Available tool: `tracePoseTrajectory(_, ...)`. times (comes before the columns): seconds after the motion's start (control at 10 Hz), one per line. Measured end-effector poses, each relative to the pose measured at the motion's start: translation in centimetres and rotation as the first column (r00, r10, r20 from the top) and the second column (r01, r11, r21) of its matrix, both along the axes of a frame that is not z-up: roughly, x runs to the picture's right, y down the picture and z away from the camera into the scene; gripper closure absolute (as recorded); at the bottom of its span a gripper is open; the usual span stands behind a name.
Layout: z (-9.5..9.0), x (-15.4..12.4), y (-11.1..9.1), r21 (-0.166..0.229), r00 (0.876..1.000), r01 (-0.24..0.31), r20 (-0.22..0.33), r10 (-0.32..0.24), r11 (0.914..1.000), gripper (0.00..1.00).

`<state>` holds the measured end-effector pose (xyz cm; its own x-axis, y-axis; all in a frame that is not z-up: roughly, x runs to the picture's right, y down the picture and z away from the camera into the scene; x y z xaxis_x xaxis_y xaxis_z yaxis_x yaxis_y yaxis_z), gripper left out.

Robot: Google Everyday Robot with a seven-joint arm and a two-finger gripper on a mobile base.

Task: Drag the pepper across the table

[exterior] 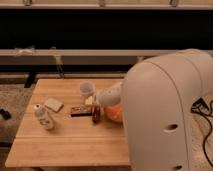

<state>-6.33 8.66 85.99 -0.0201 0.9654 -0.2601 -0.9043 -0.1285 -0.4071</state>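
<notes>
Gripper [96, 113] sits over the pepper [96, 118], just right of the packet [80, 111] on the table [70, 137]; jaws' spread unreadable

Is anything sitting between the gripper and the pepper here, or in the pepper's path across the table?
Nothing visible separates them: the gripper is just over the pepper. On the table, the dark packet lies just beside the pepper on the image-left, so a drag that way would hit it; the bottle stands farther along.

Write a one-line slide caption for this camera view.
Robot gripper held just over the pepper on the table, beside a packet.
</notes>
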Motion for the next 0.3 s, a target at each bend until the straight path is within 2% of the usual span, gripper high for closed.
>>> tracePoseTrajectory(0.3,0.0,-0.13,0.02,0.001,1.0,0.003,0.002,-0.003,1.0,0.2)
